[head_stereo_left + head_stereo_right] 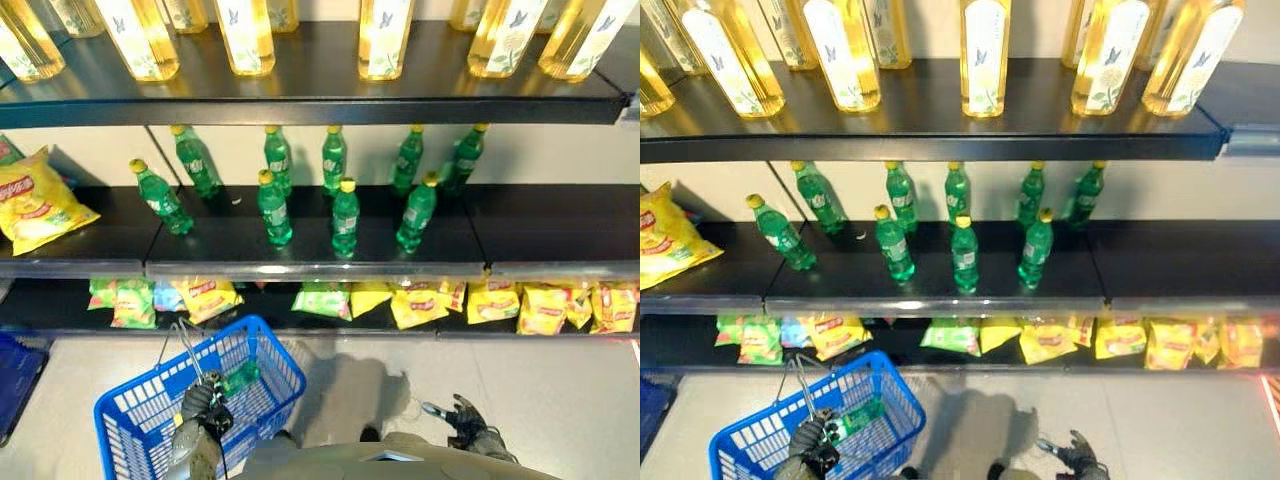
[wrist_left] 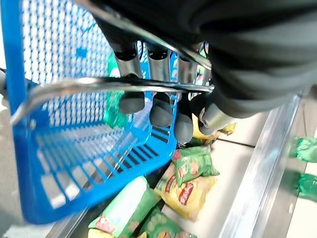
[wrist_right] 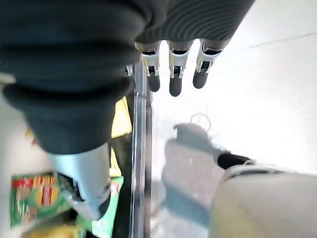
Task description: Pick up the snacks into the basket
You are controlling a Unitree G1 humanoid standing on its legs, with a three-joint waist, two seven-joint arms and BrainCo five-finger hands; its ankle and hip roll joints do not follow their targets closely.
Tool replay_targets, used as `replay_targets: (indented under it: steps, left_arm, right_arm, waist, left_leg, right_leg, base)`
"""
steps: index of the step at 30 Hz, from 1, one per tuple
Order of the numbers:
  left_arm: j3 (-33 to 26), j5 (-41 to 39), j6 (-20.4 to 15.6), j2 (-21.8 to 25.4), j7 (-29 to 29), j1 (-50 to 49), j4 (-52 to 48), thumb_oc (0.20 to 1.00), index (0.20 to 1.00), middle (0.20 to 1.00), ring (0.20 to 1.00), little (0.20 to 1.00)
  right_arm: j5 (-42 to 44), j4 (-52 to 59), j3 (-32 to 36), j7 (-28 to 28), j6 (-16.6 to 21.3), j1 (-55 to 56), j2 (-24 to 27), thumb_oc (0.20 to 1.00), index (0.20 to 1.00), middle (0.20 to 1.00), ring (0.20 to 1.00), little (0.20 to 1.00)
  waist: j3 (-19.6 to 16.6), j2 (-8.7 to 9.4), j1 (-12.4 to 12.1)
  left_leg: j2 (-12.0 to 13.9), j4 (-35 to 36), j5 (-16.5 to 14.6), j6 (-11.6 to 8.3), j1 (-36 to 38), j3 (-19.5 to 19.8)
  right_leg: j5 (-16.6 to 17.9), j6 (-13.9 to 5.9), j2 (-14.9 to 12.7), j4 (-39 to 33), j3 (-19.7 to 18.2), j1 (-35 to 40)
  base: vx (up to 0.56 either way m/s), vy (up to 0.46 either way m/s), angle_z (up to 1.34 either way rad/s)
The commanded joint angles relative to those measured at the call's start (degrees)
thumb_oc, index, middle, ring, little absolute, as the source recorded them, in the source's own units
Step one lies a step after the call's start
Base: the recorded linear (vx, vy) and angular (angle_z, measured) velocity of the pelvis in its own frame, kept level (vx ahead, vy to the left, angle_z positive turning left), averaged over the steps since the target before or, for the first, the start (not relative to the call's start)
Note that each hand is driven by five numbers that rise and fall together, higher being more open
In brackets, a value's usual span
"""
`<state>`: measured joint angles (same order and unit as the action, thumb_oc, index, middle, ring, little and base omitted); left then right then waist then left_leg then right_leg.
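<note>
Down on the bottom shelf [image 1: 60, 318] lie the snacks [image 1: 420, 305], green and yellow bags in a long row that runs from left to right. They are ahead of the robot and low, under the shelf of green bottles [image 1: 345, 218].

The left hand [image 1: 203, 402] has its fingers [image 2: 161, 106] curled round the wire handle [image 2: 99, 85] of the blue basket [image 1: 135, 415]. The basket hangs by the left side, near the left end of the row. One green thing already lies inside it.

The right hand [image 1: 462, 415] holds nothing. Its fingers [image 3: 176, 69] are straight and loose. It hangs low on the right, well apart from the bags, and the yellow bags [image 1: 545, 308] on the right part of the row lie ahead of it. I think this free hand is the one to reach forward and down for a bag, because the left hand is busy with the basket.
</note>
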<state>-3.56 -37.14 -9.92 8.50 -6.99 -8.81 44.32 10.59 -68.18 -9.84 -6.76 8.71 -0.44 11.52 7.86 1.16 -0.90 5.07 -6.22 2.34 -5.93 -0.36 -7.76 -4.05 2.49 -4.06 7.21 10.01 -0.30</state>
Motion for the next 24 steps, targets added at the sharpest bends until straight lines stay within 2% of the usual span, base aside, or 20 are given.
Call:
replay_targets:
  steps: [1, 3, 5, 6, 7, 8, 9, 10, 12, 13, 15, 16, 17, 18, 21, 22, 23, 24]
  left_arm:
    - [-1.7, 0.3, -7.3, 2.5, 0.4, 5.7, -7.9, 0.2, 0.2, 0.2, 0.2, 0.2]
    - [-1.5, -0.3, -7.3, 2.8, -0.2, 5.6, -9.0, 0.2, 0.2, 0.2, 0.2, 0.2]
    - [-1.1, -0.5, -7.2, 2.8, -0.3, 5.8, -8.9, 0.2, 0.2, 0.2, 0.2, 0.2]
    - [-0.7, -0.5, -7.1, 2.8, -0.3, 6.1, -9.0, 0.2, 0.2, 0.2, 0.2, 0.2]
    - [0.2, -0.6, -6.9, 2.7, 0.0, 6.0, -10.9, 0.2, 0.2, 0.2, 0.2, 0.2]
    - [0.7, -0.2, -6.8, 2.6, 0.5, 5.8, -11.4, 0.2, 0.2, 0.2, 0.2, 0.2]
    - [0.7, -0.2, -6.8, 2.6, 0.5, 5.8, -11.4, 0.2, 0.2, 0.2, 0.2, 0.2]
    - [1.2, 0.4, -6.8, 2.5, 0.8, 5.7, -11.6, 0.2, 0.2, 0.2, 0.2, 0.2]
    - [1.9, 1.4, -6.6, 3.0, 1.7, 5.3, -13.7, 0.2, 0.2, 0.2, 0.2, 0.2]
    - [2.1, 2.4, -6.6, 3.3, 2.4, 4.6, -15.5, 0.2, 0.2, 0.2, 0.2, 0.2]
    - [2.0, 2.7, -6.3, 3.4, 3.2, 3.4, -18.0, 0.2, 0.2, 0.2, 0.2, 0.2]
    - [1.8, 3.1, -6.0, 3.3, 3.6, 2.9, -17.8, 0.2, 0.2, 0.2, 0.2, 0.2]
    - [1.7, 3.3, -6.0, 3.5, 3.7, 2.7, -18.2, 0.2, 0.2, 0.2, 0.2, 0.2]
    - [1.5, 3.2, -6.1, 3.7, 3.7, 3.1, -17.3, 0.2, 0.2, 0.2, 0.2, 0.2]
    - [0.8, 3.0, -6.4, 4.0, 3.1, 3.6, -16.3, 0.2, 0.2, 0.2, 0.2, 0.2]
    - [0.3, 2.7, -6.7, 4.0, 2.7, 4.0, -15.4, 0.2, 0.2, 0.2, 0.2, 0.2]
    - [0.2, 2.7, -6.7, 4.0, 2.7, 3.9, -15.4, 0.2, 0.2, 0.2, 0.2, 0.2]
    - [-0.2, 2.5, -6.9, 4.0, 2.4, 4.0, -15.2, 0.2, 0.2, 0.2, 0.2, 0.2]
  right_arm:
    - [-2.4, 0.0, -0.3, -0.1, 1.0, -1.5, 0.1, 1.0, 1.0, 1.0, 1.0, 1.0]
    - [-1.6, 0.4, 0.6, -0.4, 1.0, -1.0, 0.2, 1.0, 1.0, 1.0, 1.0, 1.0]
    - [-1.0, 1.3, 1.2, -0.4, 1.3, -0.4, 0.4, 1.0, 1.0, 1.0, 1.0, 1.0]
    - [-0.8, 1.4, 1.7, -0.4, 1.3, -0.1, 0.7, 1.0, 1.0, 1.0, 1.0, 1.0]
    - [-0.5, 1.1, 2.7, -0.4, 1.2, 0.1, 0.6, 1.0, 1.0, 1.0, 1.0, 1.0]
    - [-0.7, 1.0, 3.3, -0.3, 1.1, 0.3, 0.4, 1.0, 1.0, 1.0, 1.0, 1.0]
    - [-0.7, 1.0, 3.3, -0.3, 1.1, 0.4, 0.4, 1.0, 1.0, 1.0, 1.0, 1.0]
    - [-1.0, 0.6, 4.1, -0.5, 0.9, 0.3, 0.3, 1.0, 1.0, 1.0, 1.0, 1.0]
    - [0.5, -0.3, 5.6, -1.0, 0.6, -0.8, 0.0, 1.0, 1.0, 1.0, 1.0, 1.0]
    - [1.2, -0.5, 6.2, -0.9, 0.6, -1.2, -0.3, 1.0, 1.0, 1.0, 1.0, 1.0]
    - [1.2, -0.6, 6.3, -0.9, 0.5, -1.9, -0.6, 1.0, 1.0, 1.0, 1.0, 1.0]
    - [1.5, -0.4, 6.1, -0.8, 0.6, -2.2, -1.0, 1.0, 1.0, 1.0, 1.0, 1.0]
    - [1.7, -0.1, 5.9, -0.7, 0.8, -2.3, -1.1, 1.0, 1.0, 1.0, 1.0, 1.0]
    - [2.2, 0.1, 5.5, -0.5, 1.0, -2.3, -1.3, 1.0, 1.0, 1.0, 1.0, 1.0]
    - [3.9, 0.4, 4.1, 0.6, 2.0, -1.6, -1.6, 1.0, 1.0, 1.0, 1.0, 1.0]
    - [4.7, 1.5, 3.2, 1.0, 2.5, -0.6, -1.5, 1.0, 1.0, 1.0, 1.0, 1.0]
    - [4.7, 1.6, 3.1, 1.0, 2.5, -0.6, -1.5, 1.0, 1.0, 1.0, 1.0, 1.0]
    - [5.0, 2.5, 2.7, 1.2, 2.7, 0.2, -1.2, 1.0, 1.0, 1.0, 1.0, 1.0]
  waist:
    - [-2.9, 1.3, 0.2]
    - [-3.4, 0.56, 0.7]
    - [-3.7, -0.6, 1.2]
    - [-3.6, -1.34, 1.5]
    - [-3.6, -2.0, 1.8]
    - [-3.8, -1.95, 1.9]
    - [-3.8, -1.87, 1.9]
    - [-4.0, -1.35, 1.9]
    - [-3.4, -0.83, 1.3]
    - [-3.3, -0.73, 0.6]
    - [-2.9, -1.36, -0.9]
    - [-2.7, -1.46, -1.1]
    - [-2.7, -1.48, -1.0]
    - [-2.4, -1.53, -0.8]
    - [-2.5, -1.21, 0.3]
    - [-2.8, -0.44, 1.2]
    - [-2.7, -0.46, 1.2]
    - [-2.8, -0.12, 1.9]
  left_leg:
    - [2.9, 1.6, 0.1, 0.53, -0.8, -0.7]
    - [7.8, 4.4, 3.9, -0.86, -0.4, 0.4]
    - [10.3, 7.1, 6.4, -2.1, -0.3, 1.9]
    - [10.2, 9.0, 6.5, -2.52, 0.2, 2.7]
    - [8.5, 10.6, 4.9, -2.91, 0.8, 2.7]
    - [6.9, 11.2, 3.7, -2.36, 1.1, 2.5]
    - [6.8, 11.2, 3.6, -2.31, 1.1, 2.4]
    - [4.1, 11.2, 2.2, -1.3, 1.4, 1.9]
    - [0.8, 11.2, 0.2, 0.84, 2.6, 0.7]
    - [-0.5, 11.2, -0.4, 1.66, 3.1, -0.7]
    - [-2.4, 11.2, -1.2, 3.22, 3.2, -1.5]
    - [-3.1, 11.2, -1.6, 3.74, 3.6, -1.9]
    - [-3.6, 11.2, -1.5, 4.3, 3.5, -1.7]
    - [-4.1, 11.2, -1.4, 4.78, 3.7, -1.5]
    - [-6.3, 11.2, -0.8, 5.52, 3.7, -0.2]
    - [-7.8, 11.2, -0.3, 5.65, 3.5, 1.1]
    - [-7.8, 11.2, -0.4, 5.62, 3.6, 1.1]
    - [-8.5, 11.2, -0.6, 5.73, 3.8, 1.7]
  right_leg:
    - [7.1, -10.55, -5.2, -6.6, 1.4, 1.1]
    - [5.9, -11.2, -6.4, -5.6, 1.5, 1.3]
    - [5.1, -12.13, -7.8, -5.0, 1.3, 1.6]
    - [4.8, -12.81, -8.8, -4.6, 1.1, 2.1]
    - [5.8, -13.74, -10.9, -4.1, 1.2, 2.5]
    - [7.0, -14.5, -12.5, -4.1, 1.1, 2.1]
    - [7.0, -14.56, -12.6, -4.1, 1.0, 2.1]
    - [10.3, -15.62, -15.2, -3.7, 0.6, 1.3]
    - [13.7, -15.49, -17.6, -2.2, -0.1, -0.5]
    - [15.9, -15.54, -19.3, -1.8, 1.8, -1.1]
    - [15.3, -14.62, -20.5, 1.2, 8.2, -1.8]
    - [14.4, -14.28, -19.9, 2.9, 9.2, -1.7]
    - [13.7, -13.88, -18.5, 3.7, 8.6, -2.0]
    - [11.7, -13.13, -15.4, 4.8, 7.4, -2.3]
    - [5.9, -10.11, -3.9, 3.7, 3.4, -3.2]
    - [5.3, -8.69, 1.5, 1.1, 0.0, -3.5]
    - [5.3, -8.68, 1.5, 1.0, 0.0, -3.3]
    - [5.4, -8.01, 3.2, -0.8, -1.9, -3.3]
  base:
    - [0.09, 0.264, -0.04]
    - [0.11, 0.325, -0.05]
    - [0.13, 0.445, 0.05]
    - [0.15, 0.663, 0.07]
    - [0.14, 0.66, 0.05]
    - [0.09, 0.485, 0.02]
    - [0.06, 0.353, -0.03]
    - [0.03, 0.341, -0.1]
    - [0.02, 0.48, -0.29]
    - [0.01, 0.484, -0.38]
    - [0.01, 0.434, -0.6]
    - [0.04, 0.343, -0.72]
    - [0.05, 0.297, -0.46]
    - [0.05, 0.254, -0.27]
    - [0.08, 0.209, 0.02]
    - [0.08, 0.136, 0.07]
    - [0.09, 0.121, 0.42]
    - [0.06, 0.054, 0.57]
